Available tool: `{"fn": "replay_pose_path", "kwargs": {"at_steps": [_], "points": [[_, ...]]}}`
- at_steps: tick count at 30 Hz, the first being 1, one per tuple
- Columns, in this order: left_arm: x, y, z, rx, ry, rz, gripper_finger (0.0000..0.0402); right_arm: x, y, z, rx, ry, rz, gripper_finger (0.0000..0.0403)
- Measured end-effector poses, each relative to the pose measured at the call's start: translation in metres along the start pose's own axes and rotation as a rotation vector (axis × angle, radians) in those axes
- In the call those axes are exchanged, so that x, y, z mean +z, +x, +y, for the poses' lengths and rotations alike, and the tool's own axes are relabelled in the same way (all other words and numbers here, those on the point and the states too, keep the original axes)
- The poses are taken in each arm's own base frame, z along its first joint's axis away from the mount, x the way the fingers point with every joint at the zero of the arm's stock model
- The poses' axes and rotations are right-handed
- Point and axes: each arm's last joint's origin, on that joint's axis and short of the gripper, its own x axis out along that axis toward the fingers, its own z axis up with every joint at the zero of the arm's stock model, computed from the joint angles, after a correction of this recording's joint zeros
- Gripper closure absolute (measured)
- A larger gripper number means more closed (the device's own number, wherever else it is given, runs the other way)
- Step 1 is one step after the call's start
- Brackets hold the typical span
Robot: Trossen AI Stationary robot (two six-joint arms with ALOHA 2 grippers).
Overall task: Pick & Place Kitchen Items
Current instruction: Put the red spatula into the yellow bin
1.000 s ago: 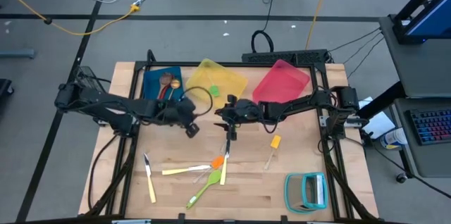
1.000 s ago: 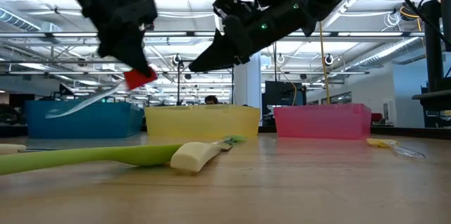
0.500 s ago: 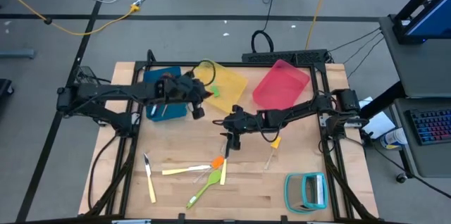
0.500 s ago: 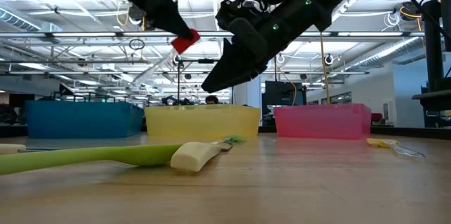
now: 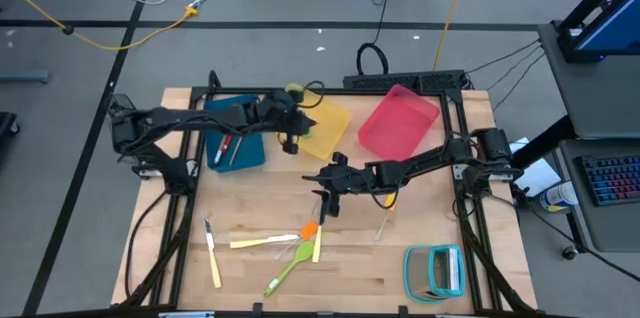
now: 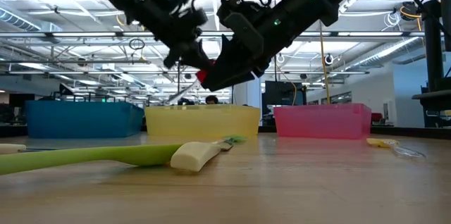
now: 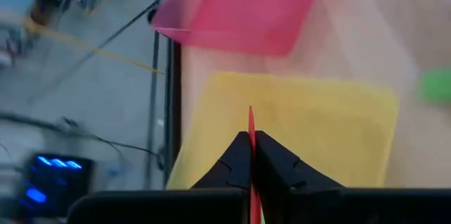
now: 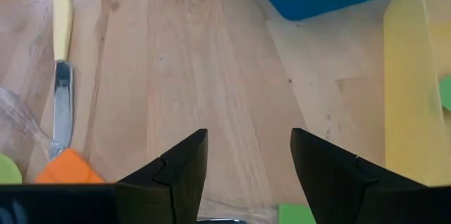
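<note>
Bare wooden tabletop [image 5: 420,208] lies between the three plastic bins at the back and the front utensil cluster [image 5: 290,243]. The dark left arm reaches over the blue and yellow bins, the dark right arm above mid-table. Teal-framed rack [image 5: 435,270] occupies the front right corner.

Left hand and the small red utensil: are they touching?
Touching. The left wrist view shows the left hand with its two dark fingers pressed together on the small red utensil, whose thin red edge sticks out between them, above the yellow plastic bin.
</note>
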Motion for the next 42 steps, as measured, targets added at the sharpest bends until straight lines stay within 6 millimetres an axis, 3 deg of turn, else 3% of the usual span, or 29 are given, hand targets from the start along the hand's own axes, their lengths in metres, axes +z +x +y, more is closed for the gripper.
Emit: {"fn": "replay_pose_path", "kwargs": {"at_steps": [7,14,17,33,42], "points": [[-0.029,0.033,-0.011,-0.095,0.224,0.114,0.0385,0.0,0.0,0.0,0.0,0.0,0.0,0.0206],[-0.056,0.059,-0.021,-0.167,0.189,0.192,0.0396,0.0,0.0,0.0,0.0,-0.006,0.0,0.0206],[-0.061,0.065,-0.023,-0.167,0.142,0.204,0.038,0.0,0.0,0.0,0.0,-0.015,0.001,0.0206],[-0.052,0.065,-0.026,-0.076,0.01,0.247,0.0293,0.0,0.0,-0.002,-0.005,-0.046,0.006,0.0206],[-0.032,0.059,-0.035,-0.037,0.015,0.241,0.0254,-0.001,0.001,-0.005,-0.015,-0.118,0.019,0.0206]]}}
